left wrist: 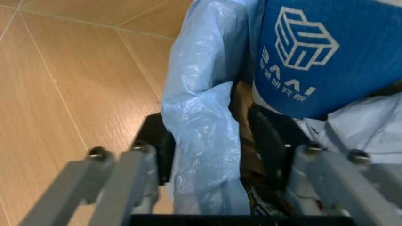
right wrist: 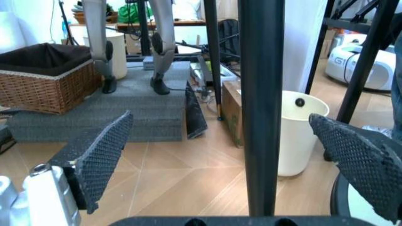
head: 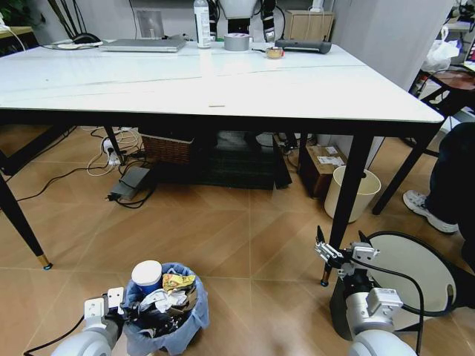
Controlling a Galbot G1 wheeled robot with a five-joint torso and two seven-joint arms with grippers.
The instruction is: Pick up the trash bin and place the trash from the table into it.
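Observation:
The trash bin (head: 167,326), lined with a light-blue bag (left wrist: 201,113), stands on the floor at the lower left, in front of the table (head: 312,93). Trash fills it: a blue paper cup (head: 147,276) (left wrist: 320,52), a yellow wrapper (head: 178,280) and crumpled white paper (head: 156,299). My left gripper (head: 122,311) (left wrist: 210,141) is partly open at the bin's rim, one black finger (left wrist: 157,141) outside the bag and one inside. A small scrap (head: 216,105) lies near the table's front edge. My right gripper (head: 339,248) (right wrist: 220,117) hangs open by the table's black leg (right wrist: 261,108), holding nothing.
A laptop (head: 142,45), spray bottle (head: 201,22) and grey tape roll (head: 237,41) sit at the table's far edge. A cream bucket (head: 352,193) (right wrist: 301,132) stands behind the leg. A wicker basket (head: 167,148), cables and boxes lie under the table. A person's shoe (head: 427,208) is at the right.

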